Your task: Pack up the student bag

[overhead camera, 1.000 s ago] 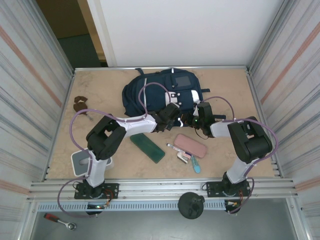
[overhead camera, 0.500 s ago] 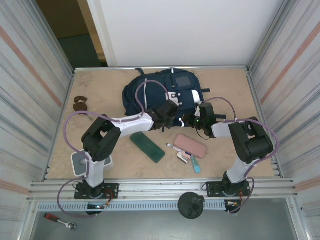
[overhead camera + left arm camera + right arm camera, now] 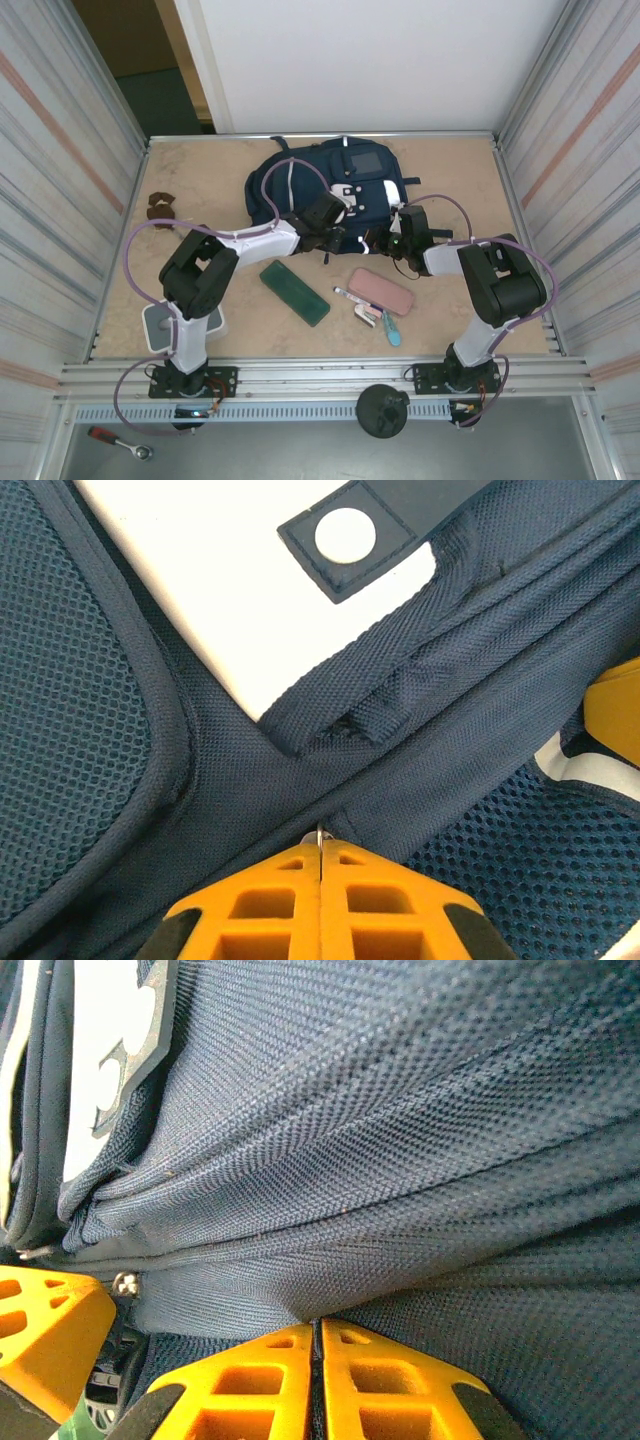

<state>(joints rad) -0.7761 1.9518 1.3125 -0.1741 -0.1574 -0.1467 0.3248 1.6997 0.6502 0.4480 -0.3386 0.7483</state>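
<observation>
The student bag (image 3: 300,178), a large navy backpack with a white patch, lies at the back middle of the table. My left gripper (image 3: 345,212) is at the bag's near edge. Its jaws are shut on a thin metal zipper pull (image 3: 320,834) that sticks out between the tips of the left gripper (image 3: 320,848), against the navy mesh fabric (image 3: 90,710). My right gripper (image 3: 378,236) is just to its right. In the right wrist view the right gripper (image 3: 318,1328) is nearly shut, pressed against the bag's cloth (image 3: 400,1160).
On the table in front of the bag lie a pink pencil pouch (image 3: 381,291), a dark green flat case (image 3: 295,293), pens (image 3: 362,305) and a light-blue marker (image 3: 391,328). A white box (image 3: 158,325) sits near the left base. Brown bits (image 3: 158,207) lie far left.
My left gripper has moved a little left along the bag's near edge and closed its jaws on the zipper pull. The right gripper has stayed put.
</observation>
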